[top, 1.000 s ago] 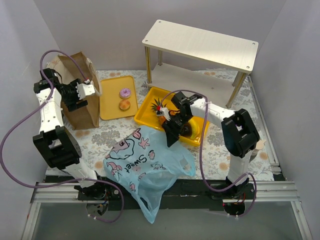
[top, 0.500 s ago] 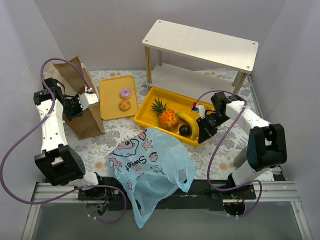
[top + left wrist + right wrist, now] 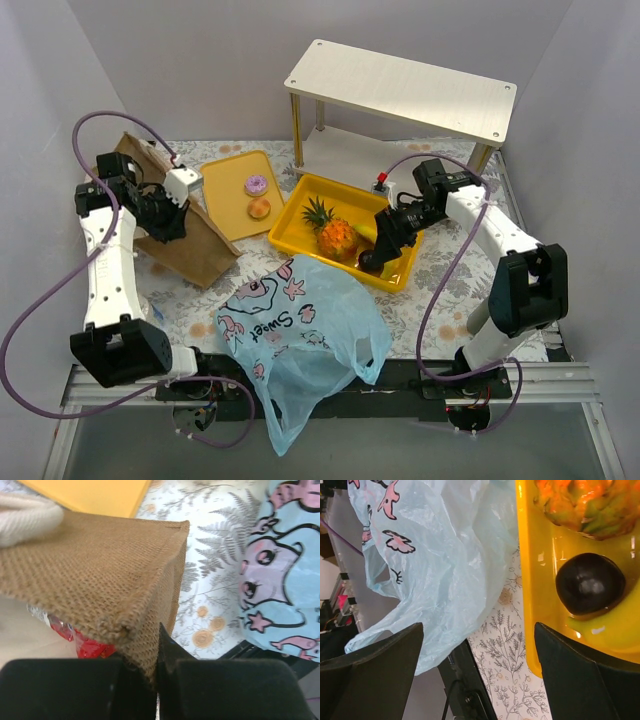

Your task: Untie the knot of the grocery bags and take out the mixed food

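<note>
Over the floral cloth [image 3: 450, 290], left tool [image 3: 156, 652] pinches coarse woven brown bag [image 3: 90, 575]; right tool [image 3: 477, 655] gapes empty.

I see a brown bag [image 3: 95, 575], coarsely woven, a red packet [image 3: 87, 644], a blue bag [image 3: 300, 335] printed with pink cartoons, a yellow tray [image 3: 535, 595], an orange-and-green pineapple [image 3: 337, 238], a black fruit [image 3: 590, 582], and grey ferns on the white cloth [image 3: 210, 580].
</note>
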Robot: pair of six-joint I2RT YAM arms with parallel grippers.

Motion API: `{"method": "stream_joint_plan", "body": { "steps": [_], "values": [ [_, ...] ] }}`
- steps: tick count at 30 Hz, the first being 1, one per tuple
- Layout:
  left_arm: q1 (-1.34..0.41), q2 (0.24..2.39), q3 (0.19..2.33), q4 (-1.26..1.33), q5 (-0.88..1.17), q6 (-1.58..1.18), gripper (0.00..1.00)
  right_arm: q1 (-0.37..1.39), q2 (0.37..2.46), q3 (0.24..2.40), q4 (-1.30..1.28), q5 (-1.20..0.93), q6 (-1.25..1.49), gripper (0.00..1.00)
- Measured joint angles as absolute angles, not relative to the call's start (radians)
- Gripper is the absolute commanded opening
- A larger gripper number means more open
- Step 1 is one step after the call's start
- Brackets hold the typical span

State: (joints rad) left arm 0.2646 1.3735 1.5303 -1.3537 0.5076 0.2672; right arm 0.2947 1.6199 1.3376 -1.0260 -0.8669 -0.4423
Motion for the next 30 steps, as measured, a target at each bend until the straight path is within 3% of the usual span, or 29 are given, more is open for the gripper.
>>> {"method": "stream_joint_plan", "body": {
  "steps": [9, 15, 22, 25, 30],
  "values": [
    [0.136, 1.155, 1.455, -1.396, 0.543, 0.147, 0.00, 0.355, 1.691, 1.392, -1.011, -0.896, -0.390, 0.98],
    [-0.012, 1.058, 1.455, -1.425, 0.588, -0.104, 0.00, 0.370, 1.691, 1.399, -1.012, -0.918, -0.396, 0.98],
    [-0.164, 1.058, 1.451, -1.429, 0.619, -0.285, 0.00, 0.429, 1.691, 1.399, -1.014, -0.922, -0.408, 0.99],
    [-0.175, 1.096, 1.446, -1.429, 0.636, -0.275, 0.09, 0.427, 1.691, 1.401, -1.015, -0.919, -0.419, 0.98],
    [-0.220, 1.222, 1.448, -1.394, 0.781, -0.212, 0.12, 0.426, 1.691, 1.460, -1.008, -0.891, -0.426, 0.98]
  ]
}}
